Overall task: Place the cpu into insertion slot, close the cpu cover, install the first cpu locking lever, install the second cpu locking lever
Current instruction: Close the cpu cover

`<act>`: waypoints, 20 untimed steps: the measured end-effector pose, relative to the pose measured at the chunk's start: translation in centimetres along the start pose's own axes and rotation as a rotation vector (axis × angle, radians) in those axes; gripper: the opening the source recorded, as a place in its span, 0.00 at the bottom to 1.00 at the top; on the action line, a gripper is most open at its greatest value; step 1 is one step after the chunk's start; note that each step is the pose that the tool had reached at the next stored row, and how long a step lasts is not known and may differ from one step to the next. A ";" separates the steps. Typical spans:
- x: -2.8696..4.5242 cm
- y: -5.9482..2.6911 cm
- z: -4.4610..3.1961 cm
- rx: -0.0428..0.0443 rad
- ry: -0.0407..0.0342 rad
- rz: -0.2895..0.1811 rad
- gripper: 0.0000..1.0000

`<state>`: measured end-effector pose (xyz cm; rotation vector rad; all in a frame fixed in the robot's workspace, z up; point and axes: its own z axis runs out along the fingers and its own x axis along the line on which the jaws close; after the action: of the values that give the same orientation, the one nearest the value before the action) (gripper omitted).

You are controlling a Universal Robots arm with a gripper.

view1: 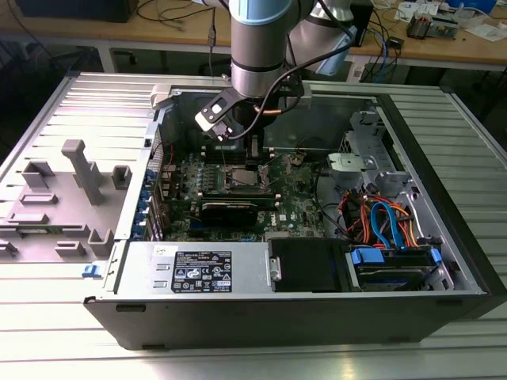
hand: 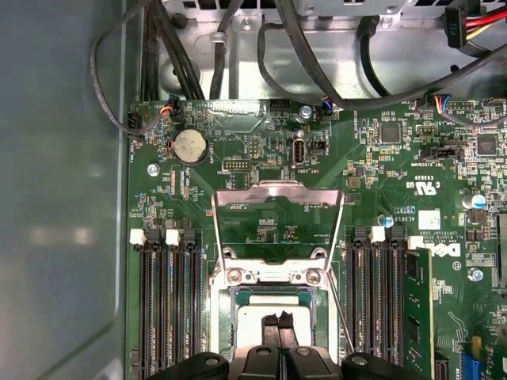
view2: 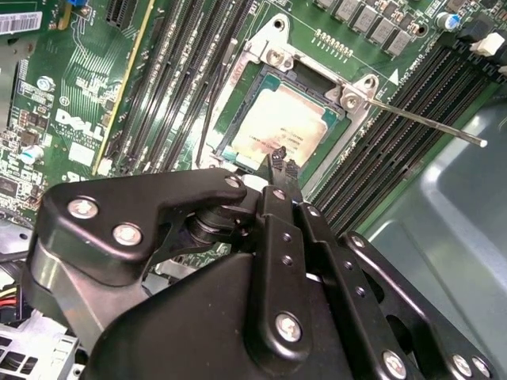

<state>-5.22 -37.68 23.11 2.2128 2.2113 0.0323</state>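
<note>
Right over the faintly lettered cpu in its insertion slot, hand narrow, empty.

A ribbed metal table carried an open black computer case, laid on its side across the middle. Just beside it, at the exterior view's left, a grey fixture plate with upright blocks rested on the tabletop.
</note>
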 end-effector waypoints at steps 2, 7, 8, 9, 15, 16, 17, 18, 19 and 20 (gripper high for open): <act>0.00 0.00 -0.07 -0.0002 0.0004 0.000 0.11; 0.00 0.63 -0.07 0.0000 0.0002 0.000 0.11; 0.00 0.79 -0.07 0.0000 0.0002 0.000 0.11; 0.00 0.80 -0.11 0.0001 0.0000 0.000 0.11; 0.00 0.82 -0.84 -0.0001 0.0002 0.000 0.11; 0.00 0.83 -0.97 -0.0001 0.0002 0.000 0.11; 0.00 0.83 -1.12 0.0000 0.0001 0.000 0.11; 0.01 0.83 -1.22 0.0000 0.0002 0.000 0.11; 0.00 0.84 -1.30 0.0001 0.0002 0.000 0.11; 0.01 0.85 -1.38 0.0001 0.0002 0.000 0.11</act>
<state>-4.41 -37.68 24.51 2.2129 2.2115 0.0324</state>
